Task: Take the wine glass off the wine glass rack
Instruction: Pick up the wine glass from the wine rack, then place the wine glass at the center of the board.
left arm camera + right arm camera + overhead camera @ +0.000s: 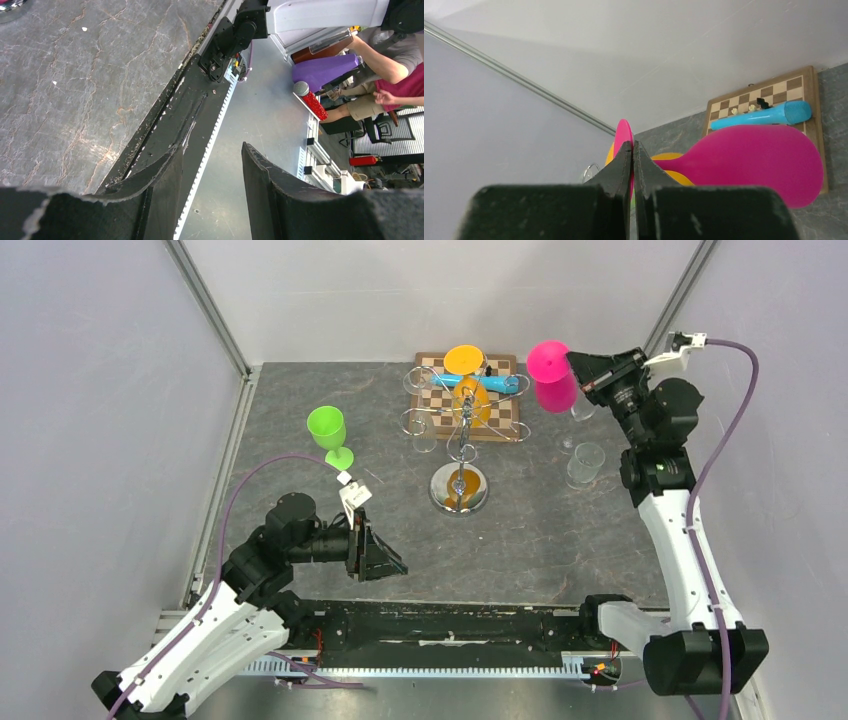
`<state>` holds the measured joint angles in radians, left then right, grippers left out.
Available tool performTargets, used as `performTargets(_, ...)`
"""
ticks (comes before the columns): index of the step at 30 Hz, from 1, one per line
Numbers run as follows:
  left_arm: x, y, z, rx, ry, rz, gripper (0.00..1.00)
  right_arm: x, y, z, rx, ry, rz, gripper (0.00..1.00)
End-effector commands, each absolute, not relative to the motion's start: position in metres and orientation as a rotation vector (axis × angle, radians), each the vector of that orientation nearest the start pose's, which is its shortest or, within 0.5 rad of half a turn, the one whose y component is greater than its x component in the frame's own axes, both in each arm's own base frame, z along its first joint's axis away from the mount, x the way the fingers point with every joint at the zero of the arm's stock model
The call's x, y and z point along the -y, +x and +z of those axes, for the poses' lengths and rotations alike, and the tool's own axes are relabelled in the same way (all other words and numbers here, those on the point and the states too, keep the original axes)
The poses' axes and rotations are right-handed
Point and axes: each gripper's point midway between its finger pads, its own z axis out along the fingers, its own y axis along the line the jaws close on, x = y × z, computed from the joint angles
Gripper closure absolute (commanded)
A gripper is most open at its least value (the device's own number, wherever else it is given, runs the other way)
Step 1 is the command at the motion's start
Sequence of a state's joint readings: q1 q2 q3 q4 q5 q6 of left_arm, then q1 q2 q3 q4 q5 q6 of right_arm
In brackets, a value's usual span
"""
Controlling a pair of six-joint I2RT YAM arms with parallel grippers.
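- A black rail (450,625) runs along the near edge of the table, between the two arm bases.
- The table (300,400) is grey and stone-patterned, with pale walls on three sides. Past its near edge, the left wrist view shows a seated person (390,65).
- The wine glass rack (462,435) stands mid-table on its round mirror base, in front of a chessboard (500,425). An orange glass (466,380) hangs in its wire arms.
- A green glass (330,435) stands upright to the left, well apart from the rack. Clear glasses (586,462) stand to the right.
- The left gripper (385,562) is well above the table near the rail. Its jaws are moderately wide apart and hold nothing.
- The right gripper (580,375) is pinched tight on the stem of the pink wine glass (551,375). It holds the glass in the air just right of the rack's arms.
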<state>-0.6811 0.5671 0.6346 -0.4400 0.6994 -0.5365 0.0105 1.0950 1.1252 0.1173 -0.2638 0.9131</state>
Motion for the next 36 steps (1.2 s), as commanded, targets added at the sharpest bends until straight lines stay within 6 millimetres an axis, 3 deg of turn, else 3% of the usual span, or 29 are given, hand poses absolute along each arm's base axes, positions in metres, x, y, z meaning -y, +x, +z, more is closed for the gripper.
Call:
performTargets(1, 0.228, 0.082, 0.233, -1.988, 0.699, -1.398, 0.46, -0.077, 0.360, 0.431, -1.379, 0.390, 0.904, 1.00)
performTargets(8, 0.227, 0.082, 0.236, -1.973, 0.695, -1.387, 0.42, -0.083, 0.335, 0.420, -1.388, 0.350, 0.922, 1.00)
performTargets(12, 0.227, 0.083, 0.235, -1.982, 0.692, -1.383, 0.30, -0.085, 0.314, 0.420, -1.388, 0.319, 0.919, 1.00)
performTargets(17, 0.227, 0.082, 0.235, -1.980, 0.692, -1.380, 0.29, -0.087, 0.284, 0.427, -1.393, 0.266, 0.896, 1.00)
performTargets(23, 0.227, 0.084, 0.233, -1.998, 0.686, -1.378, 0.25, -0.088, 0.253, 0.420, -1.421, 0.224, 0.859, 1.00)
performTargets(36, 0.223, 0.090, 0.233, -2.008, 0.647, -1.325, 0.23, -0.136, 0.211, 0.393, -1.555, -0.128, 1.034, 1.00)
